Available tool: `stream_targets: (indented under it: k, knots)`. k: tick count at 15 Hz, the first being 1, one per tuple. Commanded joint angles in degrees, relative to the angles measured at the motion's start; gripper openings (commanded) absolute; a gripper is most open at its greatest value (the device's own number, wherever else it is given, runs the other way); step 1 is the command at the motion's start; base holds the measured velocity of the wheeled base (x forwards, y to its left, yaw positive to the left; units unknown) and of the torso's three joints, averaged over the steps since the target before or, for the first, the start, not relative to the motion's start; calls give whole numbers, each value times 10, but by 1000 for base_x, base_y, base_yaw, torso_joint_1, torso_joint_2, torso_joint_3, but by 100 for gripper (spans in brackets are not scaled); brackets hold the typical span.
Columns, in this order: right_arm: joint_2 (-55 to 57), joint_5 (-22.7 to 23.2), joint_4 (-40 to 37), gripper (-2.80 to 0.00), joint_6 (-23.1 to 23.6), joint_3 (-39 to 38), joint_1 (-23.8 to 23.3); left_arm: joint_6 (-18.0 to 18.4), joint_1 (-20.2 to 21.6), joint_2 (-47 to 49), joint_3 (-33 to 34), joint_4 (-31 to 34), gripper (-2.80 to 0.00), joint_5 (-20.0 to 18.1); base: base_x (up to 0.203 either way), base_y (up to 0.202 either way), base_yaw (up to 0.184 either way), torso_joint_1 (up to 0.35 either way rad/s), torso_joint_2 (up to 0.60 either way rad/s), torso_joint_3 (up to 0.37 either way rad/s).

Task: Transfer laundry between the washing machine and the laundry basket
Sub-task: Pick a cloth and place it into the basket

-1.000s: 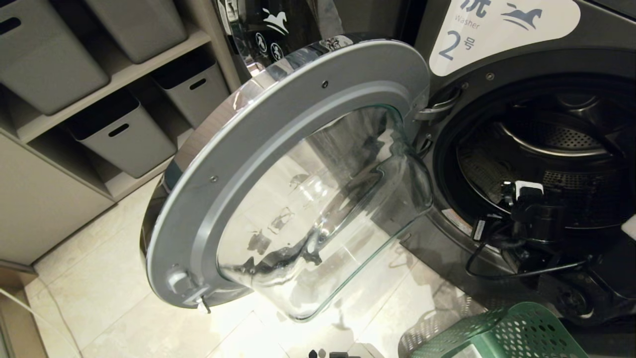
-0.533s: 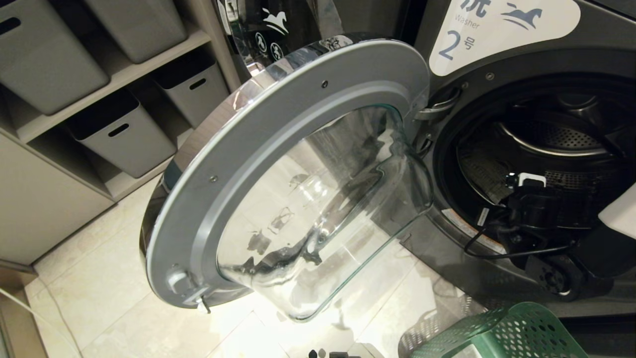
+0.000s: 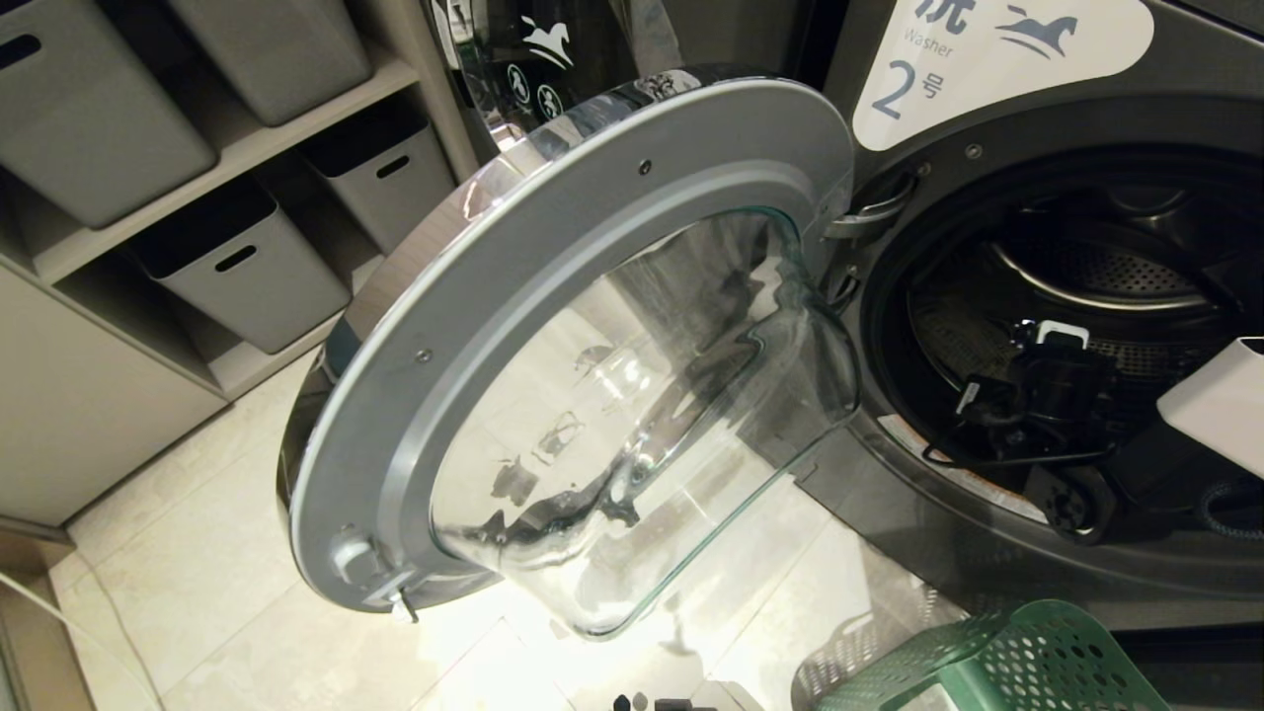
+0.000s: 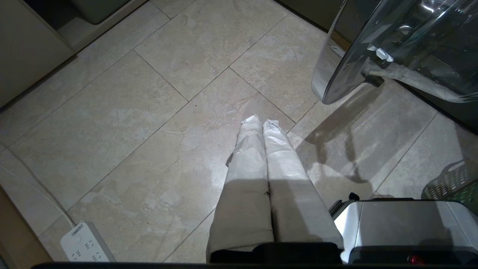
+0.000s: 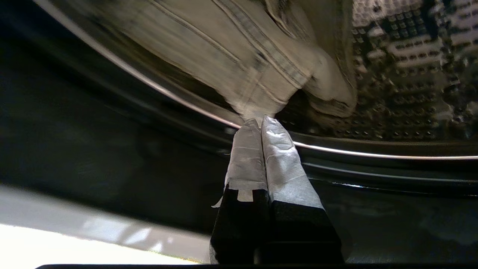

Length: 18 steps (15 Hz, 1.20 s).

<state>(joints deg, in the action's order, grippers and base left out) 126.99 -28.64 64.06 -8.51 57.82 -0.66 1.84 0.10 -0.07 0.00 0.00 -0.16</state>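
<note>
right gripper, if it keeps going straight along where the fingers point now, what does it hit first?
Most likely the laundry: the right gripper, fingers shut, points into the washing machine drum, and the pale cloth lies right beyond its tips. Whether they already touch it is unclear; depth is hard to judge.

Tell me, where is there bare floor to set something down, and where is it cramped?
Bare tile floor lies between the shelf of grey bins and the open door. The parked left gripper hangs over it. The green basket fills the spot under the washing machine. Its mouth is crowded: the right gripper reaches in beside pale laundry.
</note>
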Motion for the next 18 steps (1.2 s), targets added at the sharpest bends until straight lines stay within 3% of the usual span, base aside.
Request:
stream_targets:
  k: [1,6,11,18]
  knots:
    - [22,-1,-17,-280,0,27,-15,0,0,1,0,0,-280,0,0,0,0,0,0,0]
    - [16,2,-83,-280,-2,77,-36,0,0,1,1,0,-280,0,0,0,0,0,0,0]
    - [34,5,-103,-280,-16,97,-44,0,0,1,1,0,-280,0,0,0,0,0,0,0]
    - [116,74,-143,-280,-61,213,-61,0,0,1,1,0,-280,0,0,0,0,0,0,0]
